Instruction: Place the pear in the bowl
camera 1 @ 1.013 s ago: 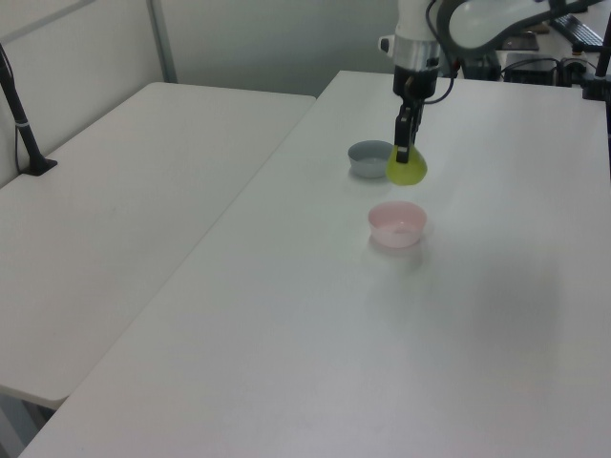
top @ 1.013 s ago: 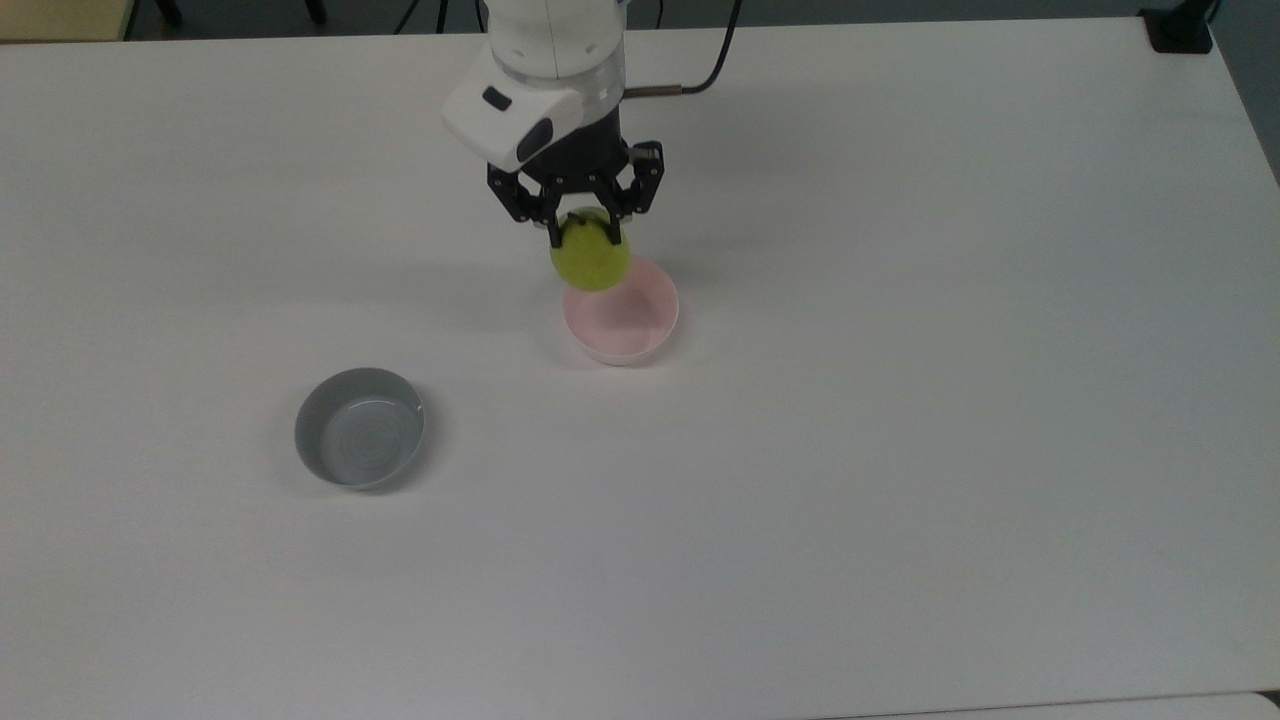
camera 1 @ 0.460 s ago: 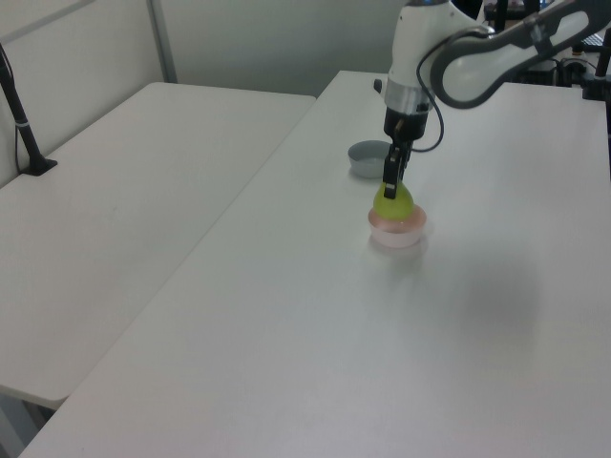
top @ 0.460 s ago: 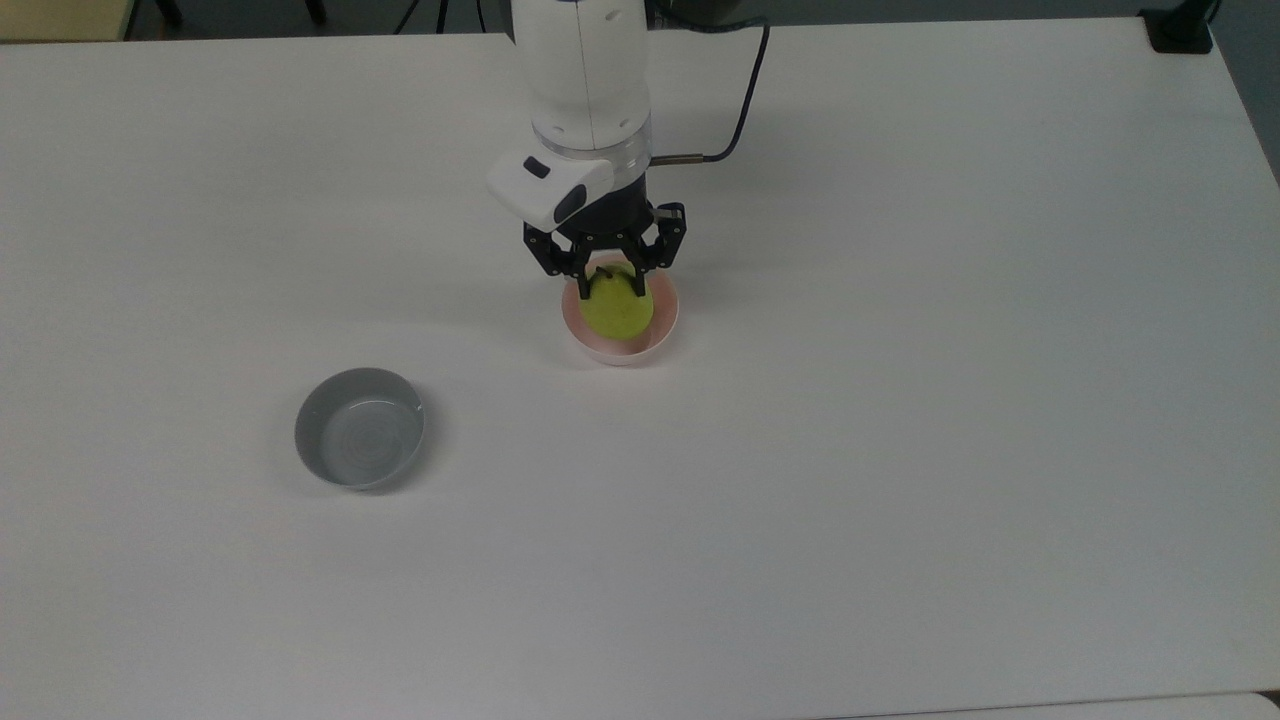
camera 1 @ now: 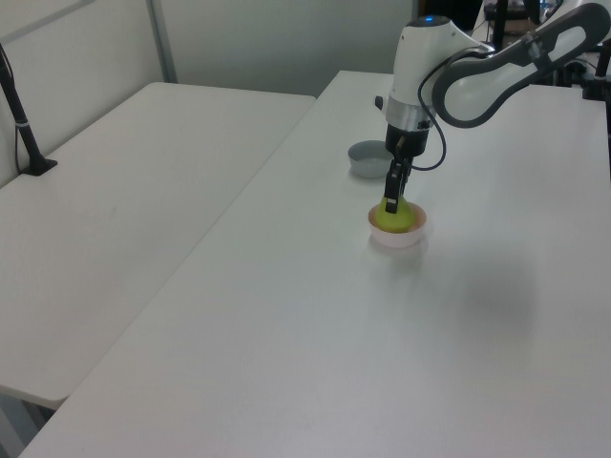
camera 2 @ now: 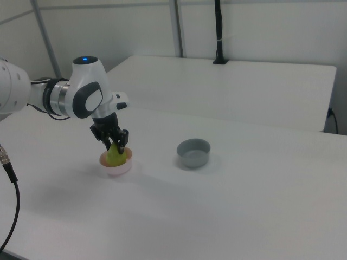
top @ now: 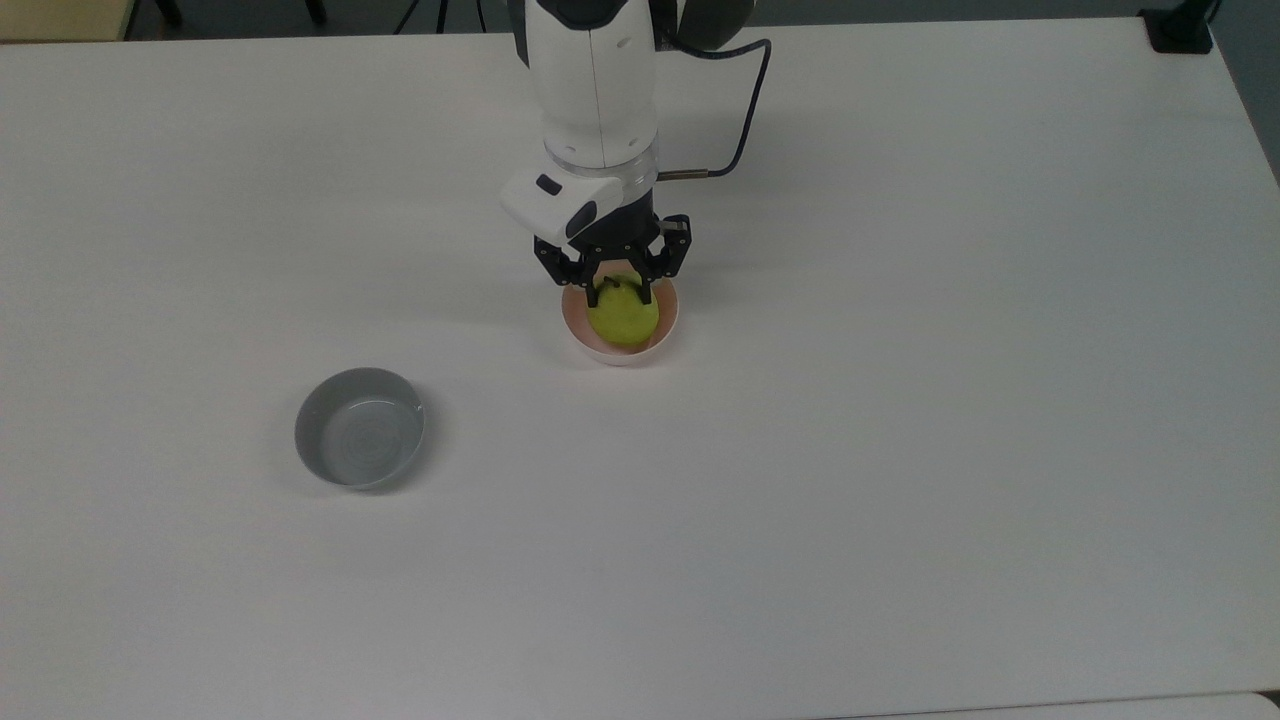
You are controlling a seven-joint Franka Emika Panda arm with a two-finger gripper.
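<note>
Sitting inside the pink bowl (top: 620, 345) now: the pear (top: 622, 318), stem end up, with the arm's jaws (top: 619, 290) straddling its narrow top from above. In the top view the two black fingertips (top: 593, 296) look slightly apart either side of the stem, but they are still clamped on the fruit and have not let go.

Why it's like this, my read: a top-down hold at the neck leaves the wide base free to seat on the bowl floor, and the vertical wrist keeps the fingers inside the rim rather than across it. The pear rises above the rim in the left view, but it leaves open space around it in the bowl. Placement looks essentially done; release and retreat are what's left.

Clearance, relative to the pink bowl:
- Fingers sit just inside the far rim in the top view; little room sideways, so any lateral move risks nudging or tipping the bowl.
- Straight up is free.
- Grey bowl (top: 360, 428) is well apart, toward the top view's lower left. No conflict.
- Tabletop (top: 900, 450) is bare all round the bowl, edges far off.
- Black cable (top: 745, 120) trails behind the wrist, away from the bowl.
</note>
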